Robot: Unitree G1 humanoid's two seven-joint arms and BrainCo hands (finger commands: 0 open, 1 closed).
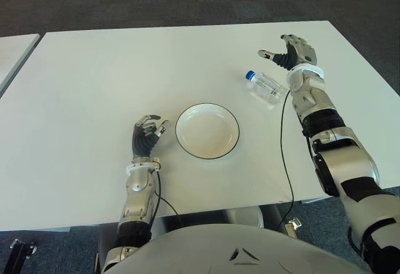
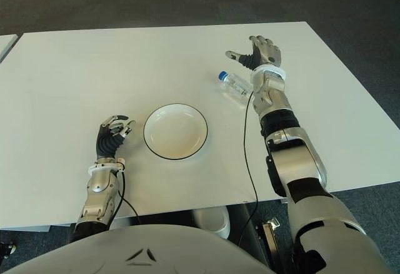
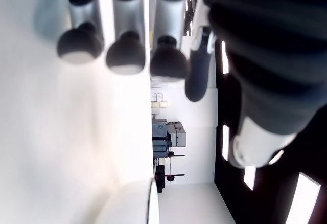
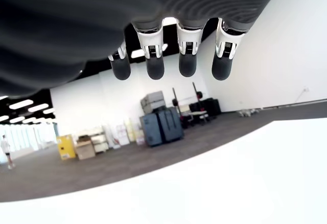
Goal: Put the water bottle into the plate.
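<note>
- Left hand [image 1: 149, 135]: showed just left of the plate, fingers loosely curled upward and holding nothing; no part to play in this step by the look of it, best left where it was.
- Plate [image 1: 207, 131]: sat empty near the middle of the white table [image 1: 94, 80], with bare table all round; judged an easy target, wide and shallow, though shallow enough that a round thing could roll back out over the rim.
- Water bottle [image 1: 265, 86]: lay on its side on the table, up and to the right of the plate and apart from it, blue cap [image 1: 249, 74] pointing away from the right forearm; not yet touched by either hand.
- Right hand [image 1: 292, 52]: hung beyond the bottle, fingers [image 4: 155, 66] spread and straight, thumb held out to the side, gripping nothing; wrist view showed only the room past the fingertips, no bottle between them.
- Step in hand, as judged: reaching and grasping. Advisable to bring the open palm down over the middle of the bottle's body, across its length and not along it, and to close thumb against fingers only once the body sat between them.
- Risk, as judged: a clear, smooth, round bottle could roll off at a nudge, so a slow, square approach was wanted.
</note>
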